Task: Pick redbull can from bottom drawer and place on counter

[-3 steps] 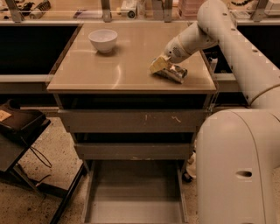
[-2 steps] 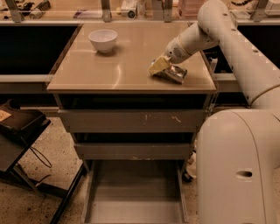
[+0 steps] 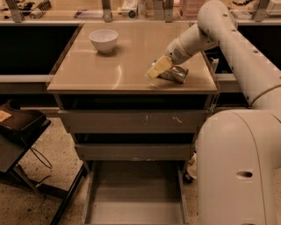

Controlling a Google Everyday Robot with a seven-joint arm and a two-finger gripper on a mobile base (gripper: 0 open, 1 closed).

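The redbull can (image 3: 176,74) lies on its side on the beige counter (image 3: 118,66), near its right front corner. My gripper (image 3: 159,68) is low over the counter, right at the can's left end; whether it touches the can I cannot tell. The arm reaches in from the upper right. The bottom drawer (image 3: 136,193) stands pulled out at the foot of the cabinet, and its grey floor is bare.
A white bowl (image 3: 104,40) stands at the back left of the counter. Two shut grey drawers (image 3: 131,121) sit above the open one. A dark chair (image 3: 17,132) stands at the left. The robot's white body (image 3: 239,167) fills the lower right. A cluttered shelf (image 3: 131,9) runs behind.
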